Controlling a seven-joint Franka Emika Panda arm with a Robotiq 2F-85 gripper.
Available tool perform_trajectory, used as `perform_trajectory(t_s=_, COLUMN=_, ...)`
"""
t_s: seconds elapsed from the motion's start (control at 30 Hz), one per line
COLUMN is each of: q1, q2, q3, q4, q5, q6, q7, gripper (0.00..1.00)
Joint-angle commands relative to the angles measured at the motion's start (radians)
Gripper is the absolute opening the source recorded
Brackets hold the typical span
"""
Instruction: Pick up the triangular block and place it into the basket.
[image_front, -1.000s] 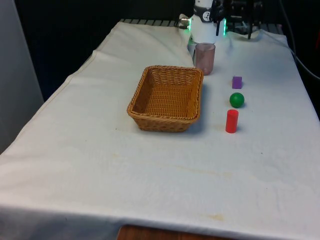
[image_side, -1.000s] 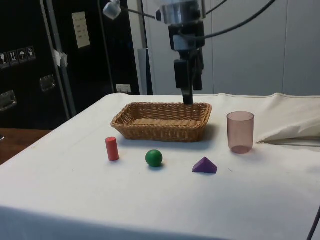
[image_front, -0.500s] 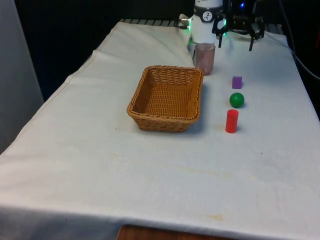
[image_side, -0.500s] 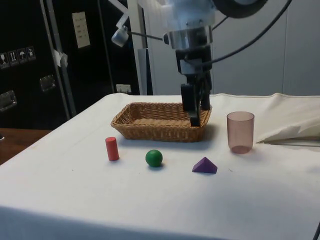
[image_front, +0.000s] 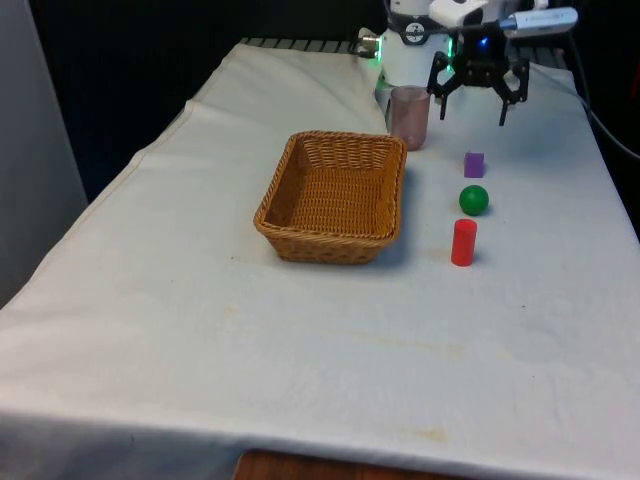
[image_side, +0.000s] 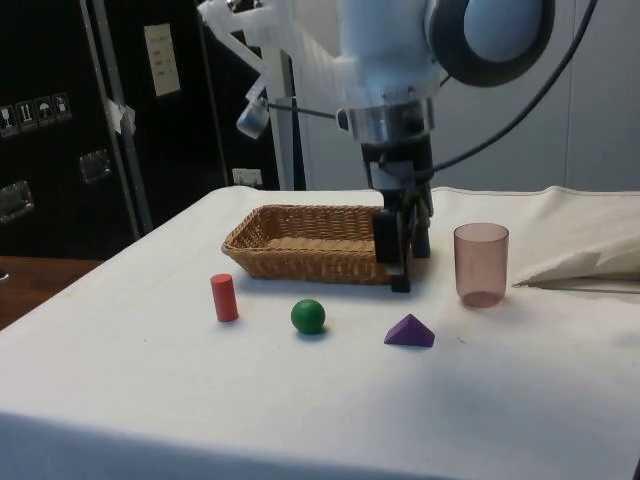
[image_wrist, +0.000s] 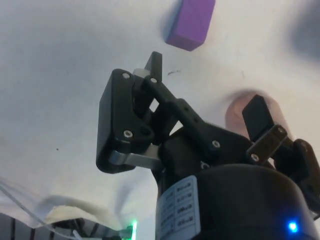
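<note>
- Since the earlier frames my gripper (image_front: 478, 97) has come mostly straight down; nothing on the surface has shifted.
- Its fingers are spread wide and hold nothing.
- In the side view the gripper (image_side: 402, 268) hangs low between the basket's near wall and the pink cup (image_side: 481, 264), fingertips about a hand's width above the cloth.
- My target, the purple triangular block (image_front: 474, 164), lies on the cloth nearer the front camera than the gripper, free of both fingers.
- From the wrist, the triangular block (image_wrist: 191, 24) sits ahead of the fingertips (image_wrist: 155, 62), its long axis tilted slightly off the line of my approach.
- I judge the coming move is a short advance, then straddling it.
- Beyond it in the row stand a green ball (image_front: 473, 199) and a red cylinder (image_front: 463, 242).
- White cloth (image_front: 300, 340) covers the surface; dark cabinets (image_side: 100, 120) stand behind.
</note>
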Motion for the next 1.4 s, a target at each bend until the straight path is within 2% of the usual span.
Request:
perform_trajectory(t_s=0.0, q1=0.000, q2=0.008, q3=0.002, q4=0.000, q5=0.004, q6=0.009, q7=0.000, gripper=1.00)
perform_trajectory(t_s=0.03, q1=0.006, q2=0.017, q3=0.005, q4=-0.004, q5=0.035, q6=0.031, q7=-0.015, gripper=1.00)
perform_trajectory(t_s=0.23, q1=0.005, q2=0.067, q3=0.018, q4=-0.003, q5=0.059, q6=0.083, q7=-0.023, gripper=1.00)
perform_trajectory(t_s=0.27, q1=0.000, q2=0.059, q3=0.011, q4=-0.001, q5=0.021, q6=0.063, q7=-0.002, gripper=1.00)
perform_trajectory(t_s=0.3, q1=0.004, q2=0.084, q3=0.021, q4=-0.002, q5=0.065, q6=0.101, q7=-0.024, gripper=1.00)
perform_trajectory(t_s=0.37, q1=0.002, q2=0.098, q3=0.025, q4=-0.001, q5=0.071, q6=0.118, q7=-0.026, gripper=1.00)
perform_trajectory(t_s=0.57, q1=0.001, q2=0.137, q3=0.033, q4=0.002, q5=0.069, q6=0.164, q7=-0.020, gripper=1.00)
perform_trajectory(t_s=0.6, q1=0.000, q2=0.126, q3=0.021, q4=0.001, q5=0.037, q6=0.143, q7=-0.004, gripper=1.00)
perform_trajectory(t_s=0.63, q1=0.000, q2=0.142, q3=0.034, q4=0.003, q5=0.069, q6=0.170, q7=-0.020, gripper=1.00)
perform_trajectory(t_s=0.87, q1=-0.003, q2=0.188, q3=0.046, q4=0.009, q5=0.068, q6=0.213, q7=-0.013, gripper=1.00)
perform_trajectory(t_s=0.9, q1=0.000, q2=0.183, q3=0.031, q4=0.007, q5=0.037, q6=0.202, q7=0.001, gripper=1.00)
perform_trajectory(t_s=0.93, q1=-0.003, q2=0.193, q3=0.046, q4=0.010, q5=0.067, q6=0.218, q7=-0.012, gripper=1.00)
perform_trajectory(t_s=1.13, q1=-0.003, q2=0.210, q3=0.046, q4=0.015, q5=0.058, q6=0.232, q7=-0.005, gripper=1.00)
perform_trajectory(t_s=1.2, q1=0.000, q2=0.209, q3=0.034, q4=0.015, q5=0.037, q6=0.220, q7=0.002, gripper=1.00)
perform_trajectory(t_s=1.27, q1=-0.002, q2=0.216, q3=0.043, q4=0.016, q5=0.053, q6=0.234, q7=-0.002, gripper=1.00)
perform_trajectory(t_s=1.37, q1=-0.002, q2=0.219, q3=0.041, q4=0.017, q5=0.050, q6=0.235, q7=-0.001, gripper=0.86)
